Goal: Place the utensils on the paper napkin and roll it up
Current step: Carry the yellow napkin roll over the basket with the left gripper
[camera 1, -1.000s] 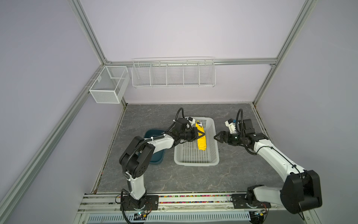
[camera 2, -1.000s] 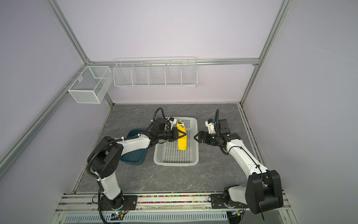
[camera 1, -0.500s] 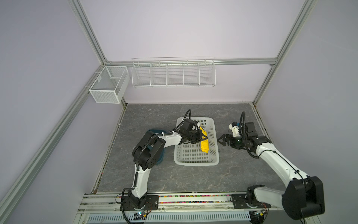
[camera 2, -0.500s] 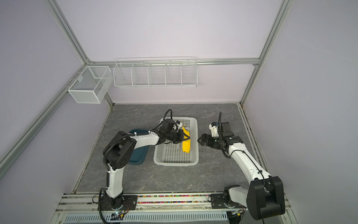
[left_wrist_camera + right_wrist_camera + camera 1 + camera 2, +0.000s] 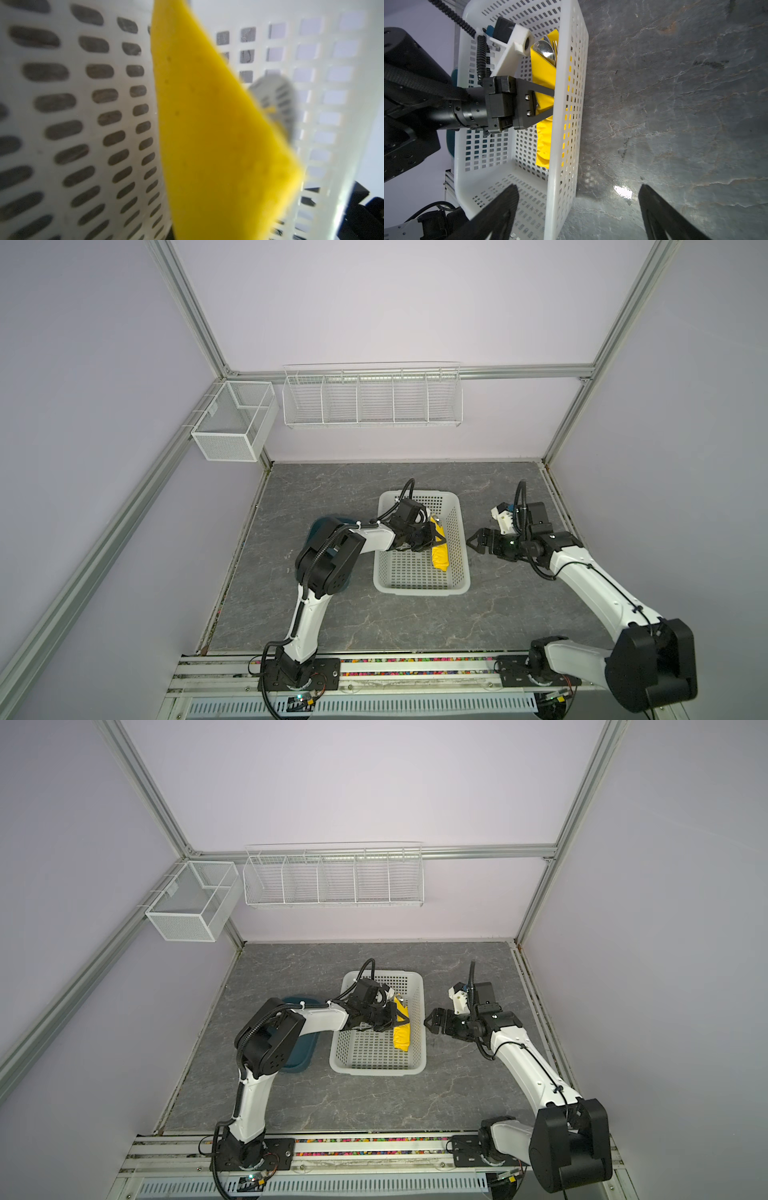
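Since a second ago the left arm (image 5: 328, 560) has raised its elbow and swung inward, carrying the paper napkin (image 5: 439, 556) a little closer to the right-hand wall of the basket (image 5: 419, 591). The right end effector (image 5: 471, 542) has backed a little away from that wall. A grey marbled bench (image 5: 374, 626) carries everything. On it stands the white perforated basket, with a dark teal tray (image 5: 299, 1052) just beside its left side, partly hidden by the left arm. The left end effector (image 5: 434, 540) reaches into the basket and is clamped on the middle of the napkin, a narrow yellow roll running along the inside of the right wall. The right end effector hovers outside the basket above bare bench, fingers spread wide, holding nothing. At the roll's far end the utensils (image 5: 548, 53) poke out, with a rounded bowl and tines showing in the right wrist view.
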Tool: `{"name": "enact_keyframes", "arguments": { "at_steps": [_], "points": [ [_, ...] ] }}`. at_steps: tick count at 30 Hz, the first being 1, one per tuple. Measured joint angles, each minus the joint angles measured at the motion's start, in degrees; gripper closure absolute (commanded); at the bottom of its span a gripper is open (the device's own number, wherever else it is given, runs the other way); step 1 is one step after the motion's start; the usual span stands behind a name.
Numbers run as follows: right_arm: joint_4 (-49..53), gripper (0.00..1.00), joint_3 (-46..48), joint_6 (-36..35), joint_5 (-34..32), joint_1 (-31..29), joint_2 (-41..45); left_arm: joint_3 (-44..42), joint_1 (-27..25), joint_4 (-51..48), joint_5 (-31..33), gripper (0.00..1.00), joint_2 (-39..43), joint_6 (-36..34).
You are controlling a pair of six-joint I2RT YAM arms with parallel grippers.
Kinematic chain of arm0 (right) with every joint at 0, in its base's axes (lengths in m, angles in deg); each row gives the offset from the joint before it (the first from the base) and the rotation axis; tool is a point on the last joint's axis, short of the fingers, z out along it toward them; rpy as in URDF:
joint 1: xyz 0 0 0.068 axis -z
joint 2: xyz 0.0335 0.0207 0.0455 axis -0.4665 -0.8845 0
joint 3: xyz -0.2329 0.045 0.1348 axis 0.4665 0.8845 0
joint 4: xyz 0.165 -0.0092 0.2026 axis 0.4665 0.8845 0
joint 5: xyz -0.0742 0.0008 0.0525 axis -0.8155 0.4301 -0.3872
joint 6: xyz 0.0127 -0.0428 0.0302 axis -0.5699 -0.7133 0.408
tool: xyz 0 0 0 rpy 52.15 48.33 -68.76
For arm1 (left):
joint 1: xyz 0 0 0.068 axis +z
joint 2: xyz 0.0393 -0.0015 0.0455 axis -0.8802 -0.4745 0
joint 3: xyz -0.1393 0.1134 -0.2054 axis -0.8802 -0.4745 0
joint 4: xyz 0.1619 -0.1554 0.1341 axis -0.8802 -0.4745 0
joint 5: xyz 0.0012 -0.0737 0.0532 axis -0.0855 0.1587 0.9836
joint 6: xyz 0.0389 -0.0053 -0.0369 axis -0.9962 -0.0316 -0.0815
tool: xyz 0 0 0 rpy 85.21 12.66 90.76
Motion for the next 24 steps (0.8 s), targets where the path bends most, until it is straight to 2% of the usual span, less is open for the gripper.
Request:
{"name": "enact_keyframes", "arguments": {
  "at_steps": [24],
  "points": [
    [1.73, 0.02, 0.35, -0.39, -1.27, 0.0, -0.57, 0.26, -0.22, 0.68, 0.7, 1.0, -1.7, 0.02]
  ]
}}
